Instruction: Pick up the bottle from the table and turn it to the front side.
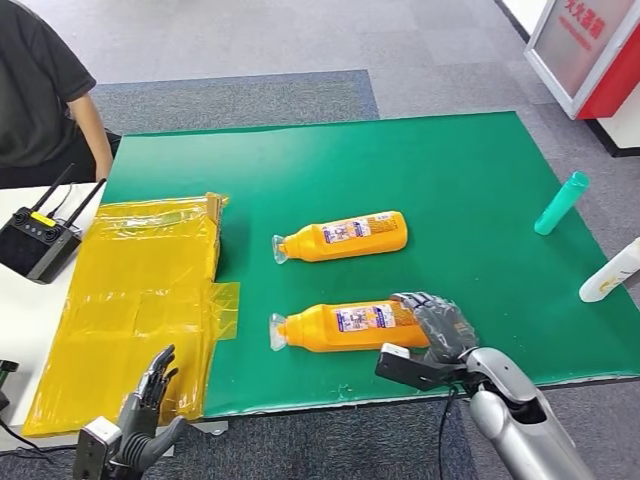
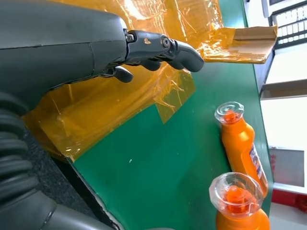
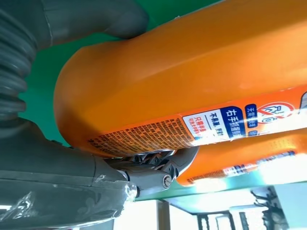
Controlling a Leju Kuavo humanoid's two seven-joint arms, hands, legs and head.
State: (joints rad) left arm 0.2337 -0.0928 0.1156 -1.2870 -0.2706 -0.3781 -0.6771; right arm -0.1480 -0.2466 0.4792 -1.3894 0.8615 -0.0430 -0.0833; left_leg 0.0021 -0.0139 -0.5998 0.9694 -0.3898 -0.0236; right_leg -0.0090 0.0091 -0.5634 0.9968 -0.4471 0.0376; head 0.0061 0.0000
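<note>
- The right hand (image 1: 438,325) reaches in from the lower right and is wrapped around the base end of the near orange bottle (image 1: 347,326), thumb on one side and fingers on the other, as the right wrist view shows close up.
- That bottle lies on its side on the green mat (image 1: 468,200), near the front edge, with its clear cap pointing toward the yellow plastic sheet (image 1: 136,290); whether it is lifted off the mat or resting on it cannot be told.
- The left hand (image 1: 147,400) hangs low at the front left over the near corner of the sheet, fingers spread and straight, holding nothing.
- The base of the held bottle is hidden under the right hand's fingers, and its label print is too small to read in the head view.
- A second orange bottle (image 1: 343,238) lies parallel just beyond, well apart from the hand, label facing up.
- A teal bottle (image 1: 561,203) stands near the mat's right edge, and a white bottle (image 1: 611,272) is cut off by the picture's right side.
- On the white table at left sits a black remote with antennas (image 1: 38,240).
- A person in a dark shirt (image 1: 38,90) is at the far left, partly cut off.
- Grey carpet lies beyond the mat; a red and white sign (image 1: 589,50) stands at the far right.
</note>
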